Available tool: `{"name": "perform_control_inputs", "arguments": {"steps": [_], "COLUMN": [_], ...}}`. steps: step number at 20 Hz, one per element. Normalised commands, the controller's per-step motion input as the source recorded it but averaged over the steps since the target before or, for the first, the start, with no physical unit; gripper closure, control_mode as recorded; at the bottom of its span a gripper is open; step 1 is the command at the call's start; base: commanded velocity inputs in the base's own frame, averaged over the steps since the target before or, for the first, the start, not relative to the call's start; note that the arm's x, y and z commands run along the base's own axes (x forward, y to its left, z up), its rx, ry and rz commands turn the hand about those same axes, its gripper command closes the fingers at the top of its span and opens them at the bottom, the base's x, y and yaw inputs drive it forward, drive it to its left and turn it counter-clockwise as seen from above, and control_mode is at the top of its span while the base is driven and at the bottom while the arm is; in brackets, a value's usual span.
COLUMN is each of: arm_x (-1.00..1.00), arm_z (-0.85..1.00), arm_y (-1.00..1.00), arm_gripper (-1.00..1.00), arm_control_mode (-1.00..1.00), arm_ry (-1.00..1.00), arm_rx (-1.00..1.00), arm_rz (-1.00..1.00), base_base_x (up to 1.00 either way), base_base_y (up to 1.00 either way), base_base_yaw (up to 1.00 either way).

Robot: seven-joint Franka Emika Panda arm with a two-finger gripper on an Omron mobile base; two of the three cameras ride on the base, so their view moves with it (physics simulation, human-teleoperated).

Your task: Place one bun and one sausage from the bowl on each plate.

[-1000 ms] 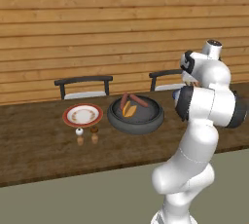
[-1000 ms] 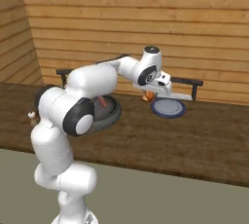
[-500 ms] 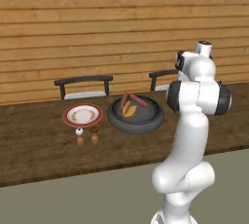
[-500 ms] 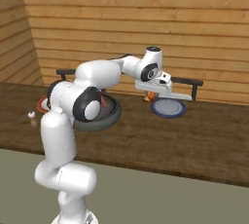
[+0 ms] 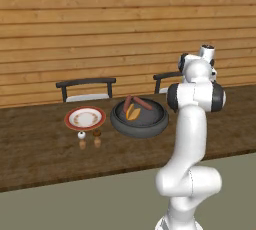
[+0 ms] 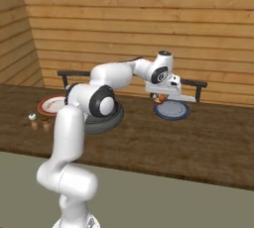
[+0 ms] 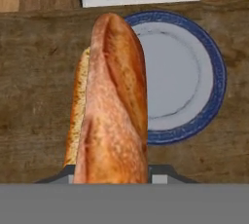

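My gripper (image 6: pixel 159 95) is shut on a long golden-brown bun (image 7: pixel 114 106) and hangs just above the table at the near-left edge of the blue plate (image 6: pixel 171 110). In the hand view the bun covers the left part of the blue plate (image 7: pixel 214 72), whose surface is bare. The dark bowl (image 5: pixel 116 120) sits in the middle of the table and holds two sausages (image 5: pixel 143 103) and a yellowish bun (image 5: pixel 132 112). To its left lies the white plate with a red-brown rim (image 5: pixel 70 119), with nothing on it.
Two small shakers (image 5: pixel 81 135) stand in front of the white plate. Dark chairs (image 5: pixel 86 86) stand behind the table against the wooden wall, one (image 6: pixel 192 86) right behind the blue plate. The table's front edge runs well below the plates.
The arm has swung further right and its elbow has straightened up. The gripper with the bun has shifted slightly toward the blue plate.
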Motion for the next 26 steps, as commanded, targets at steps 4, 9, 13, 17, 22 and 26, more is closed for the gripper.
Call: {"name": "perform_control_inputs", "arguments": {"steps": [4,9,13,17,22,26], "arm_x": [0.23,0.02,0.10,0.30,0.35,0.05], "arm_z": [-0.38,-0.64,-0.36,-0.04,-0.16,-0.15], "arm_y": [-0.04,0.01,0.00,-0.01,-0.02,0.00], "arm_gripper": [1.00,1.00,1.00,1.00,1.00,-1.00], "arm_control_mode": [-1.00,-1.00,-1.00,-1.00,-1.00,-1.00], "arm_ry": [0.00,0.01,0.00,0.00,0.00,0.00], "arm_rx": [0.00,-0.01,0.00,0.00,0.00,0.00], "arm_rz": [0.08,0.02,0.03,0.01,0.02,0.00], "base_base_x": [0.00,0.00,0.00,0.00,0.00,0.00], "base_base_y": [0.00,0.00,0.00,0.00,0.00,0.00], "base_base_yaw": [0.00,0.00,0.00,0.00,0.00,0.00]}}
